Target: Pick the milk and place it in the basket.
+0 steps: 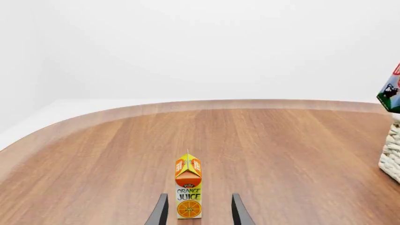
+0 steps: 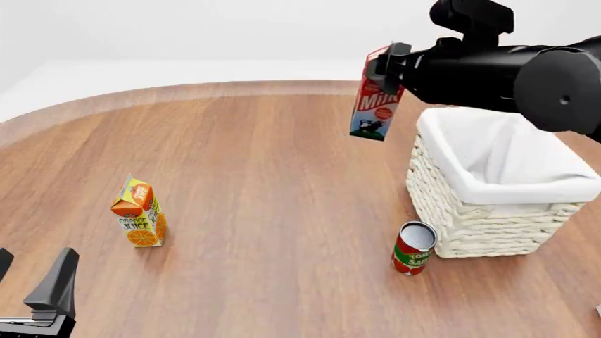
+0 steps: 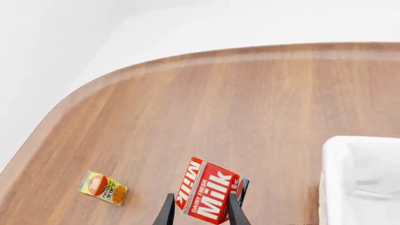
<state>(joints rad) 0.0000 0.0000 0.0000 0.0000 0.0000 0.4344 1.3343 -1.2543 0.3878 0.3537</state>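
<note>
The milk [image 2: 376, 98], a red gable-top carton with white lettering, hangs tilted in the air just left of the basket's far left corner. My right gripper [image 2: 387, 65] is shut on its upper part. In the right wrist view the milk [image 3: 210, 191] sits between the fingers of the right gripper [image 3: 200, 207], with the basket lining [image 3: 362, 178] beside it. The basket [image 2: 479, 225] is white wicker with white cloth over its rim. My left gripper [image 2: 33, 273] stands open low at the near left, with nothing in it. In the left wrist view the left gripper [image 1: 200, 198] faces the juice carton.
An orange-yellow juice carton [image 2: 139, 220] stands upright on the left of the wooden table, ahead of the left gripper's fingers [image 1: 160, 212]. A red-green can [image 2: 413, 248] stands against the basket's near left corner. The basket's wicker wall [image 1: 392, 154] and the milk's base [image 1: 391, 93] show in the left wrist view.
</note>
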